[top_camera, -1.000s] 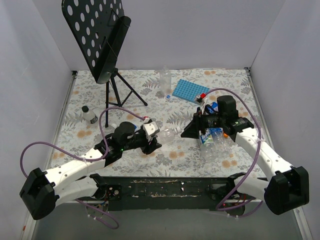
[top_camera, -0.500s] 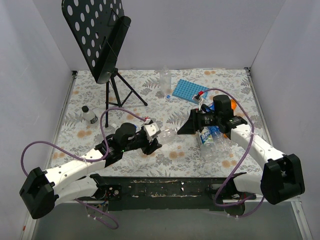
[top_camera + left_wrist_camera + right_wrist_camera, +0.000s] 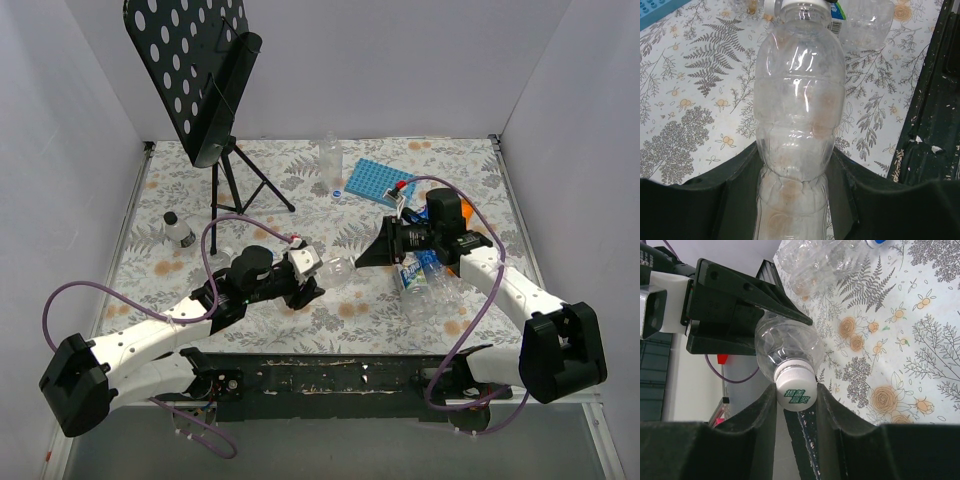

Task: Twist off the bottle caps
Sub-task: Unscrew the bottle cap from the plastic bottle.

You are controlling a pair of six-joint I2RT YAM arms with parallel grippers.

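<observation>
top external view: near the centre of the frame the left hand [image 3: 305, 272] is clenched around the body of a clear plastic bottle [image 3: 335, 267], held sideways over the floral desk [image 3: 330, 215] with its neck pointing right. in the right wrist view the right hand [image 3: 796, 399] is grasping the bottle's white cap [image 3: 795, 391], one finger pressed to each side.

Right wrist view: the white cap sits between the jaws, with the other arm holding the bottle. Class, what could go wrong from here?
The cap sits only at the jaw tips of the right gripper, so a twist might slip off it.
The left gripper holds the thin clear bottle by its body, far from the neck, so it might crumple or spin with the cap.
</observation>
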